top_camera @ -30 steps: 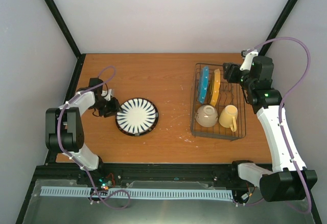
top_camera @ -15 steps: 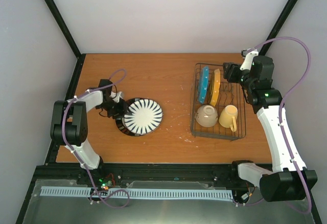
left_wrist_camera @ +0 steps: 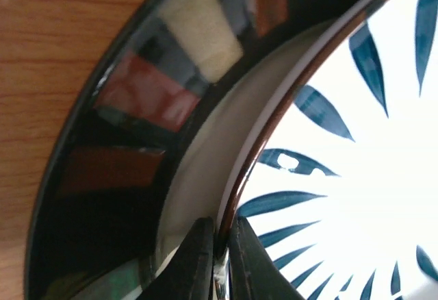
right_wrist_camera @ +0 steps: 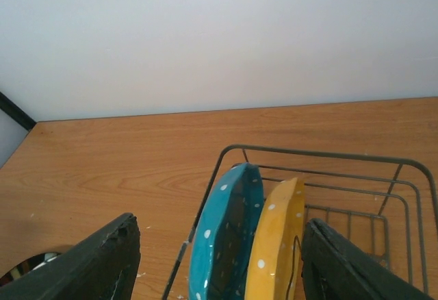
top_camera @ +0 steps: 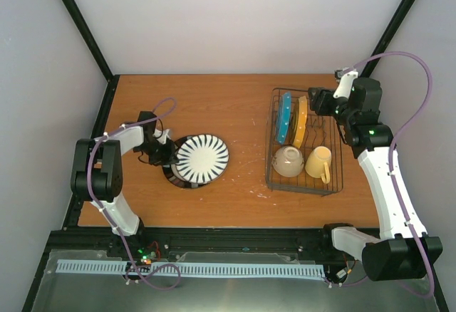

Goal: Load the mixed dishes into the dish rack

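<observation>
Jaws of the left gripper (left_wrist_camera: 217,248) are pinched on the rim of the round white plate with black radial stripes (top_camera: 202,158), which is tilted on a dark-rimmed plate on the wooden table (top_camera: 235,105), well apart from the dark grey wire dish rack (top_camera: 339,184). Jaws of the right gripper (top_camera: 318,102) are spread and empty. Risk noted: under so thin an edge grip, the glossy plate could pivot or slip in transit.

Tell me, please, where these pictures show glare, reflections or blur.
Left wrist view: the striped plate has a washed-out white face, and the glossy dark band beside its rim is the rim of a plate underneath, with painted red and cream patches. Right wrist view: the teal plate and the yellow plate are sharp; the fingers of the right gripper are dark, soft shapes. Top view: evenly lit and sharp.
</observation>
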